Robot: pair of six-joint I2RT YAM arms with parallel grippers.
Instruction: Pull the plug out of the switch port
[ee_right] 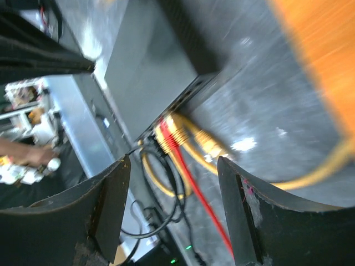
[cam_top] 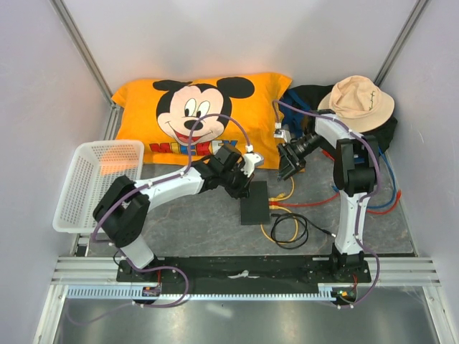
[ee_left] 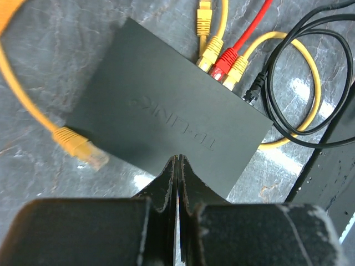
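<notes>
The TP-Link switch (cam_top: 254, 202) lies flat on the bench (cam_top: 193, 226) between the arms, the left hand (ee_left: 177, 166) pinched together over its near edge, not yet touching it, while the right hand (ee_right: 173, 166), spread apart and empty, hovers near the red plug (ee_left: 223, 62) and its yellow neighbours, which it next needs to straddle and close on.

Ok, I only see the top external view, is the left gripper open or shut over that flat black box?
Observer: The left gripper is shut, tips over the flat matte-black switch, at the edge opposite its ports.
Operator: What's plugged in?
Observer: A red plug with a yellow plug on each side, then a black cable.
Operator: And the right one?
Observer: The right gripper is open, facing those plugs.
</notes>
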